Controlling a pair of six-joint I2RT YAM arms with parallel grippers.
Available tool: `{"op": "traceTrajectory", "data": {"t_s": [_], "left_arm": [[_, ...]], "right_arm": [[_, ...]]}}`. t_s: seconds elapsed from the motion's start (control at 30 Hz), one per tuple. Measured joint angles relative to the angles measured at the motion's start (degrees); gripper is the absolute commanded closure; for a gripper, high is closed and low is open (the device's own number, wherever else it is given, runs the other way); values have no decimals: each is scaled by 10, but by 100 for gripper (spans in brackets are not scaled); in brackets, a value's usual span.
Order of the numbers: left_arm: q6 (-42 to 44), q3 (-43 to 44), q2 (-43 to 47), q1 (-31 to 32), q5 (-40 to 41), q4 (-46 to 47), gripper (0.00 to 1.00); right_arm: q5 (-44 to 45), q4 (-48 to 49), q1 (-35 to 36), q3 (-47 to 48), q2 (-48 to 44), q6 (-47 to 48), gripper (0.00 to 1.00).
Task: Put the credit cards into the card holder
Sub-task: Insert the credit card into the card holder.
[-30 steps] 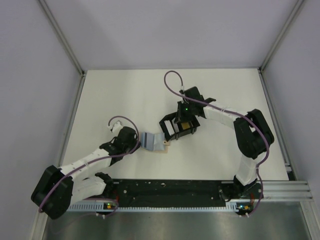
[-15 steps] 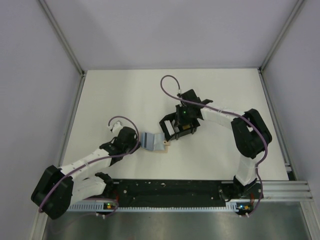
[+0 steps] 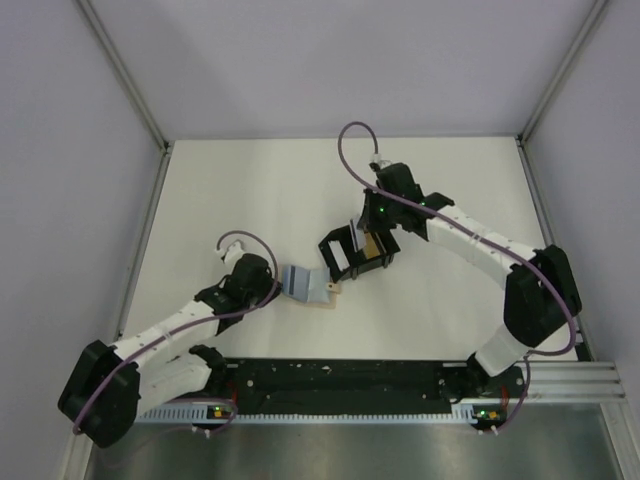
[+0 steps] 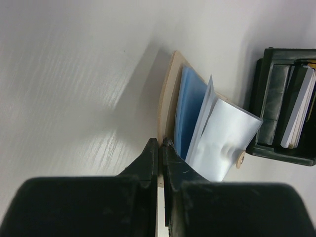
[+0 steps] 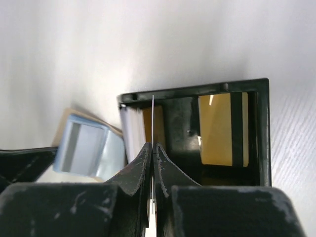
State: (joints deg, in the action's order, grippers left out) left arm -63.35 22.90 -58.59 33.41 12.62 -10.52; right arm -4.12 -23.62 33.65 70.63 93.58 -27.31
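One card is being pinched by the right fingers, the holder being clamped steady for insertion by the left fingers.

- The card holder lies on the table near its middle.
- The tray sits just beside it, to the right and farther back.
- The left gripper pinches the card holder's left edge.
- The right gripper holds the held card upright over the tray.
- The flat card lies in the tray's right part.
- The standing cards lean at its left wall.
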Motion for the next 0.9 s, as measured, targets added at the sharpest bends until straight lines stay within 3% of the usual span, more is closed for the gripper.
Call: {"op": "traceTrajectory", "data": {"t_s": [0.2, 0.53, 0.9], "left_arm": [[3, -4, 33, 0, -9, -3, 100], [0, -33, 65, 0, -27, -11, 100], [0, -50, 94, 5, -43, -5, 100]], "right_arm": [[-14, 49, 31, -16, -42, -50, 100], [42, 132, 198, -76, -38, -194, 100], [131, 166, 247, -29, 63, -274, 100]]}}
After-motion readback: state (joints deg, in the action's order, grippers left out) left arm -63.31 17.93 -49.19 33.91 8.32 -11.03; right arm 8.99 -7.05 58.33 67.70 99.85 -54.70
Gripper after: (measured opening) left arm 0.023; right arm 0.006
